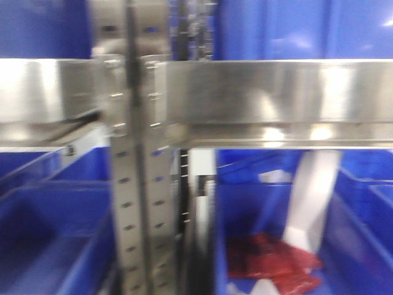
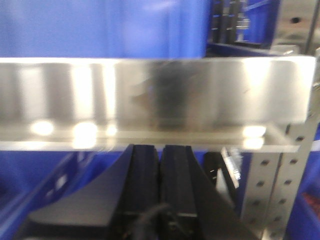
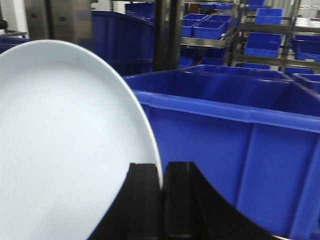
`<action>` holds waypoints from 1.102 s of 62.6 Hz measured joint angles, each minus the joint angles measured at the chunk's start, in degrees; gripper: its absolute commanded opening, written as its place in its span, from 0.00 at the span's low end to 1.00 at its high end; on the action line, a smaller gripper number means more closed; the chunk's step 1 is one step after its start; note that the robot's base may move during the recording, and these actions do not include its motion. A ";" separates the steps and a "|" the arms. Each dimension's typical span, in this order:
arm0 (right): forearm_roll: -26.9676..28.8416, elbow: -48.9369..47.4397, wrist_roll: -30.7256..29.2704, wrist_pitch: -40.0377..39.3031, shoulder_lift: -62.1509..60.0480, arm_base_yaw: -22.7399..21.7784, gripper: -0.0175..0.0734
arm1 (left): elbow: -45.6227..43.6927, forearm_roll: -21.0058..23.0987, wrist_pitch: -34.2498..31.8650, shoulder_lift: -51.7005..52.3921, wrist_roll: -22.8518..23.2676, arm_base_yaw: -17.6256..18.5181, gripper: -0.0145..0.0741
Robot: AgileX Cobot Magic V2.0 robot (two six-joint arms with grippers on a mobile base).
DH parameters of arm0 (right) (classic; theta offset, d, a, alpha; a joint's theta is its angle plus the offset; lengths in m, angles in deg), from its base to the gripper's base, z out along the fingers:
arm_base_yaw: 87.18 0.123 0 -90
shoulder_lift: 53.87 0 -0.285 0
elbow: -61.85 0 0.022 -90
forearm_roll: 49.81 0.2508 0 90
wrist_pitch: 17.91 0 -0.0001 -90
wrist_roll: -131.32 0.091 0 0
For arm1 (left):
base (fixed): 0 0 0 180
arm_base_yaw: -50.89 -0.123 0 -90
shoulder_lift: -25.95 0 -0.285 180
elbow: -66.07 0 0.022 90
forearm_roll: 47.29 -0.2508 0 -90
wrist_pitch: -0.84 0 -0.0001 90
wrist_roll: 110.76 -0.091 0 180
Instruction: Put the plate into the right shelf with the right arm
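Blue plastic bin, smooth round plate

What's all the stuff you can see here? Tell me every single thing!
plate: one, white, tilted up on its edge, next to the big bin
big bin: one, blue, close up in the right wrist view
other bins: many, blue, above and below the shelf beams and on racks far behind
shelf beams: two in the front view, shiny steel, running sideways
upright post: at least one, steel with rows of holes, where the beams meet
red packets: a few, red, in the lower right bin
white thing: one, white, leaning in that same bin, too blurry to name
left gripper: one, black, shut and empty, just below a steel beam
right gripper: one, black, shut on the plate's rim
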 measured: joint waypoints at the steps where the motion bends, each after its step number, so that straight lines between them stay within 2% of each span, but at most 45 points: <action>1: 0.00 0.00 0.00 0.00 0.00 0.00 0.25 | 0.00 0.00 0.00 0.00 0.00 -0.13 0.11; 69: 0.00 0.00 0.00 0.00 0.00 0.00 0.25 | 0.00 0.00 0.09 0.00 0.00 -0.48 0.11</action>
